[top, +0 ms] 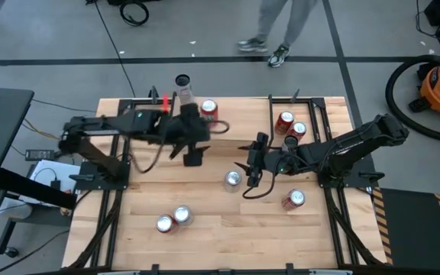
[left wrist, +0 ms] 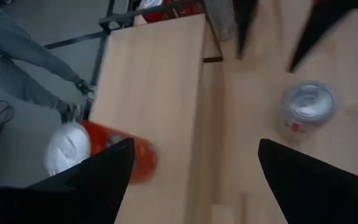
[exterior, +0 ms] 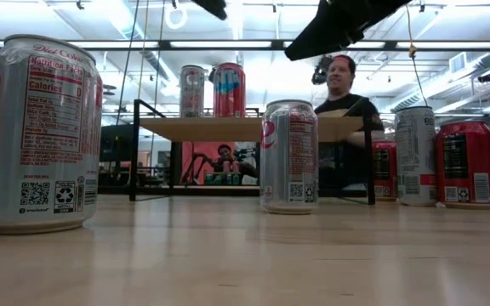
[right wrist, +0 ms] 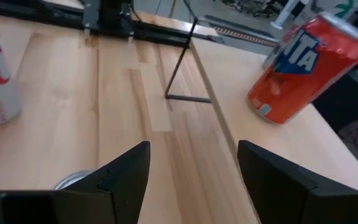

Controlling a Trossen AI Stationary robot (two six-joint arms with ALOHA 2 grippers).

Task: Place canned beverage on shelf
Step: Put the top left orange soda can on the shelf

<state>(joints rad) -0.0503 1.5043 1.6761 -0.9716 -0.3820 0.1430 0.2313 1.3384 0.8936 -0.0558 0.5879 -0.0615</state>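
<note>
1. Across the middle of the high view, the light-wood surface [top: 205, 244] is seen, framed by black rails, with both dark arms reaching inward over it.
2. At the far edge of the surface the shelf [exterior: 228, 128] is raised on thin black legs; two cans are seen on it, a red-orange soda can [exterior: 229, 89] and a silver can [exterior: 192, 91] just beside it.
3. The left gripper [top: 193, 158] is held above the near edge of the shelf, with its fingers [left wrist: 104, 174] spread wide apart and nothing between them; the red-orange soda can is seen past them on the shelf board.
4. The right gripper [top: 252, 169] is held over the middle of the surface, its fingers [right wrist: 126, 171] apart and nothing clamped; a silver can [top: 233, 179] stands just beside it.
5. Three red cans are seen on the right side of the surface, two together [top: 290, 126] and one apart [top: 294, 199].
6. Two silver-topped cans [top: 174, 219] stand together at the near left.
7. Beyond the surface a person [exterior: 344, 93] is seen in the low view.
</note>
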